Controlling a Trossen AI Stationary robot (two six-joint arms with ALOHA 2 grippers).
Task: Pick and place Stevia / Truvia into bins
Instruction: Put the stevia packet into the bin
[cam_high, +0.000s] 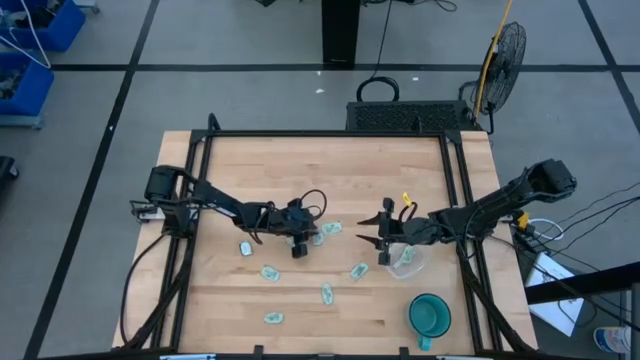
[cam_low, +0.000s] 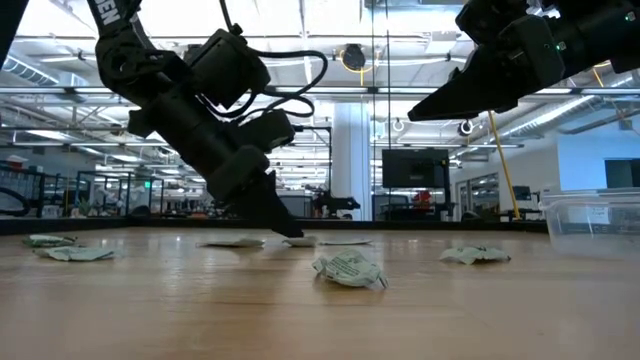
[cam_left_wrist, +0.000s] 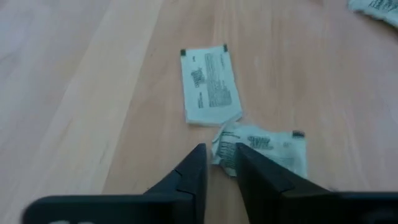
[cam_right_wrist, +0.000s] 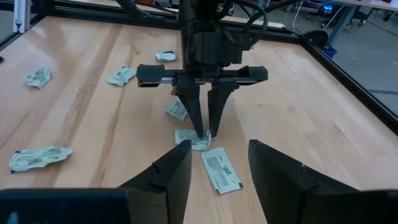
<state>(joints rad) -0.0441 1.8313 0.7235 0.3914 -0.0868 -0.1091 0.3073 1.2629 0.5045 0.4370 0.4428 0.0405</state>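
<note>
A crumpled pale green-and-white paper sweetener packet (cam_low: 349, 269) lay nearest on the wooden tabletop (cam_high: 330, 300). The left gripper (cam_right_wrist: 205, 132) stood narrowed around another packet (cam_left_wrist: 261, 149). The right gripper (cam_high: 381, 237) hovered wide and empty beside the clear plastic tub (cam_high: 408, 262).

Left pincer (cam_right_wrist: 205, 132) lowered, seemingly narrowed; right pincer (cam_right_wrist: 214, 165) spread.

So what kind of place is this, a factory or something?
More likely a robotics lab or workshop: an open hall with ceiling lights, a monitor behind the wooden table, a fan and blue bins nearby.
</note>
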